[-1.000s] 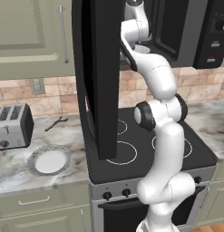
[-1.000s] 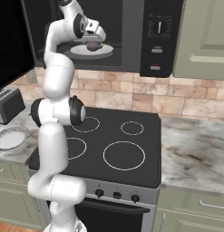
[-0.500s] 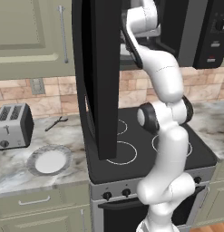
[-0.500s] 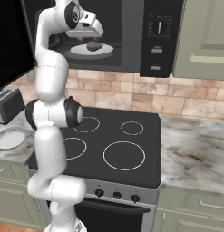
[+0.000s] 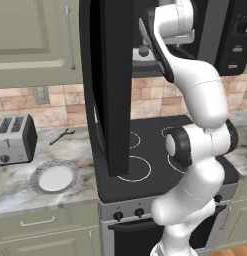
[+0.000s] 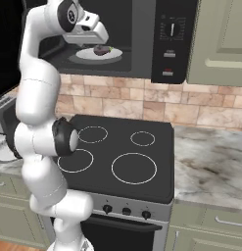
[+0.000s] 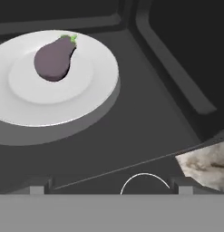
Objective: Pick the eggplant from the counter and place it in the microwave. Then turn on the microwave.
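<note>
Arm has drawn back; eggplant [image 7: 54,58] rests on microwave [image 6: 142,29] turntable [image 7: 22,104].

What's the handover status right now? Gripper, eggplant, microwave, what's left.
Gripper: nothing between the fingers, which stand wide apart at the mouth of the microwave.
Eggplant: lying on the white turntable plate inside the microwave, free of the gripper.
Microwave door: wide open.
Done: eggplant picked and placed.
Left: clear the arm, shut the door, then turn the microwave on at the control panel on its right side.
</note>
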